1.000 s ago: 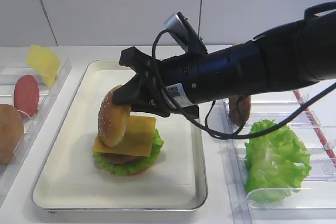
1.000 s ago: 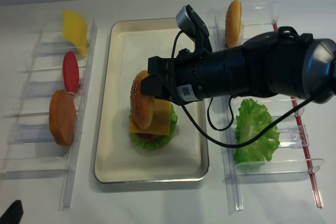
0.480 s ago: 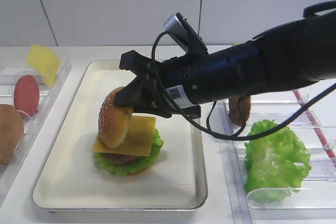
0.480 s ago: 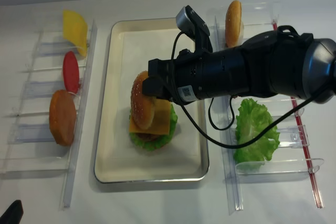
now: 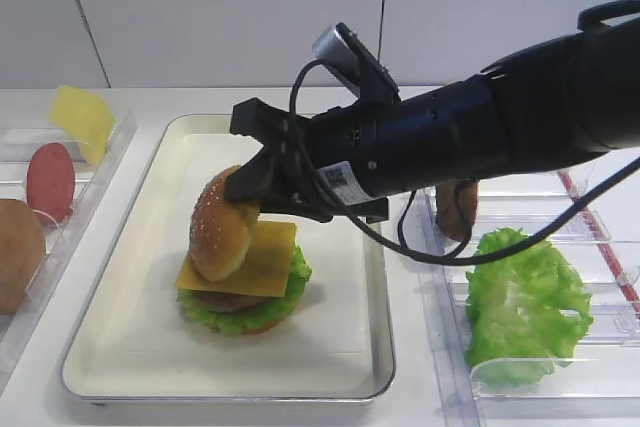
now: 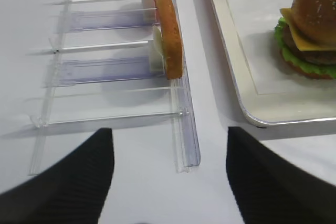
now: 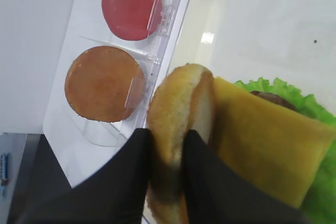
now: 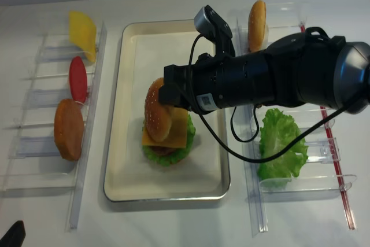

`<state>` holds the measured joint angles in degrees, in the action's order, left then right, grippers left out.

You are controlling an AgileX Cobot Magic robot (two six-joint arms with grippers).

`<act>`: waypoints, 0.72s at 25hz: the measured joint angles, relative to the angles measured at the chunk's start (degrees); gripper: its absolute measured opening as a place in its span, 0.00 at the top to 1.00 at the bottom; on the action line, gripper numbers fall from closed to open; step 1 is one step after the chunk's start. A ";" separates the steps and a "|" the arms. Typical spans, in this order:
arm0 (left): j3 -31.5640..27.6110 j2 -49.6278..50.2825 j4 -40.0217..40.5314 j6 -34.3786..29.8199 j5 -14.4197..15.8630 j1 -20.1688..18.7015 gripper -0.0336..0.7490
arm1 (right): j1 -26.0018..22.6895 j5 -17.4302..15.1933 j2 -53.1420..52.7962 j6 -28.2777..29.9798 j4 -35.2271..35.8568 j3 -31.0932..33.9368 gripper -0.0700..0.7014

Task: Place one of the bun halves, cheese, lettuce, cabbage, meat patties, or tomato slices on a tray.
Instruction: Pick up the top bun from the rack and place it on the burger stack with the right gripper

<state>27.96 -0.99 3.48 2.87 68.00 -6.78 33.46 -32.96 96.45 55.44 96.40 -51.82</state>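
My right gripper (image 5: 246,193) (image 8: 168,94) (image 7: 168,153) is shut on the seeded bun top (image 5: 220,225) (image 8: 156,117) (image 7: 181,103). It holds the bun tilted on edge above the left side of a stack. The stack is a yellow cheese slice (image 5: 265,262) (image 7: 262,140) over a dark meat patty (image 5: 225,301) and green lettuce (image 5: 255,315) (image 8: 167,155), on the cream tray (image 5: 330,347) (image 8: 133,56). The bun's lower edge is down at the cheese. My left gripper (image 6: 168,182) hangs open above bare table at the near end of the left rack, holding nothing.
The clear left rack holds a cheese slice (image 5: 82,119), a red tomato slice (image 5: 50,179) and an orange-brown disc (image 5: 15,252) (image 6: 169,38). The right rack holds a large lettuce leaf (image 5: 525,307) and another bun (image 8: 257,24). The black right arm (image 5: 500,132) spans the tray's right rim.
The right gripper has edged slightly right with the bun top, bringing it a little further over the cheese. The left gripper has not visibly moved.
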 joint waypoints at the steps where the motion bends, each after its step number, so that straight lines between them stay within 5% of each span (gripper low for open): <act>1: 0.00 0.00 0.00 0.00 0.00 0.00 0.38 | 0.00 0.30 0.00 -0.39 -0.57 -0.10 0.65; 7: 0.00 0.00 0.00 0.00 0.00 0.00 0.38 | 0.00 0.69 -0.21 -2.42 -3.46 -0.33 0.64; 13: 0.00 0.00 0.00 0.00 0.00 0.00 0.38 | 0.00 5.30 0.06 -2.40 -7.24 -0.32 0.49; 18: 0.00 0.00 0.00 0.00 0.00 0.00 0.38 | 0.00 6.11 0.32 -2.40 -9.65 0.09 0.46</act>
<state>27.96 -0.99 3.48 2.87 68.00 -6.78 33.46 -26.84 96.76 53.04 86.74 -51.73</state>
